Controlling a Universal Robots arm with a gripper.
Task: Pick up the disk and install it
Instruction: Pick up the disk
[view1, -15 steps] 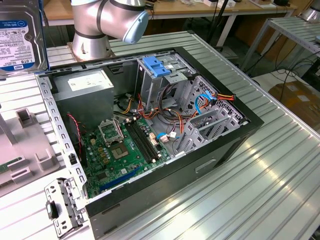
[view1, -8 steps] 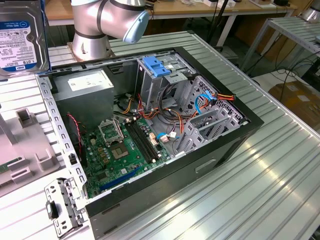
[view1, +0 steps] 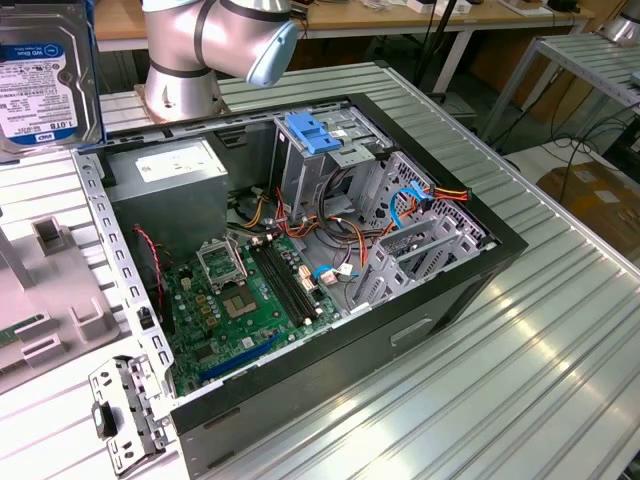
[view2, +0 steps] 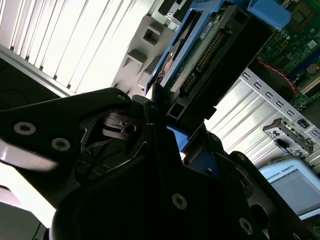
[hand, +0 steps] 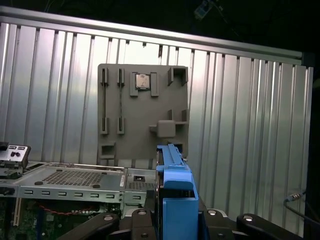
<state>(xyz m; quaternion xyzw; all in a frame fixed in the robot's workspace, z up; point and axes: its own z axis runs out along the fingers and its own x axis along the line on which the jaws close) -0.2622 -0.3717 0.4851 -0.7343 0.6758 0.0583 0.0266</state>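
Note:
The disk (view1: 45, 80) hangs in the air at the exterior view's upper left, its white and blue label facing the camera. It is beside the open computer case (view1: 480, 250) and above the table. In the second wrist view the disk (view2: 205, 55) shows edge-on, connector side and blue carrier visible, with my gripper (view2: 172, 112) shut on it. In the first wrist view the disk's blue carrier edge (hand: 175, 175) stands upright between my black fingers (hand: 125, 220). Inside the case, a low metal drive cage (view1: 420, 240) lies by the front wall.
A taller cage with a blue latch (view1: 315, 135), a grey power supply (view1: 170, 175) and the green motherboard (view1: 240, 300) sit in the case. A grey fixture plate (hand: 142, 110) lies on the ribbed table. A loose metal bracket (view1: 125, 410) lies near the case corner. The arm's base (view1: 190, 60) stands behind the case.

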